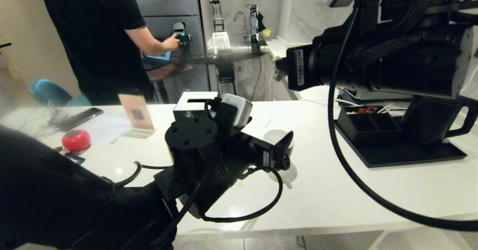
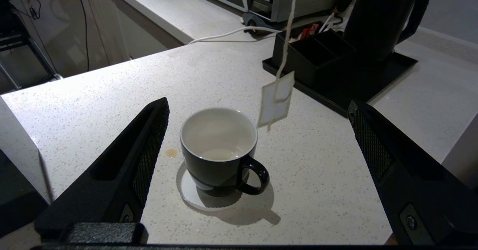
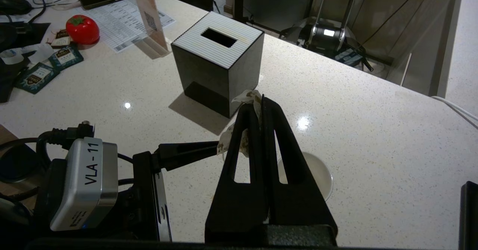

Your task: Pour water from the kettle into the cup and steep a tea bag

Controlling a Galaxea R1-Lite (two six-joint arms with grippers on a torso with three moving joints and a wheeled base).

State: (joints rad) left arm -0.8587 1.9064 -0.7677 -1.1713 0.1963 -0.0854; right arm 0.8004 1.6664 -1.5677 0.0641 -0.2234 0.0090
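Two pincers are out. The left pincer (image 2: 257,130) is wide open around the cup (image 2: 218,151) on the surface (image 2: 93,104). The right pincer (image 3: 260,102) pinches the tea bag (image 2: 276,98), tag dangling beside the cup. The kettle (image 2: 381,16) stands farther off.

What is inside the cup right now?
A shallow pool of pale liquid lies at the bottom of the cup. The tea bag is held outside, above its rim.

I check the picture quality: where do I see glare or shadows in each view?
Head view: the robot's arms block much, and the kettle is a dark shape. Left wrist view: the cup throws a soft shadow on the counter. Right wrist view: two bright glare spots lie on that counter, and the tissue box casts a shadow.
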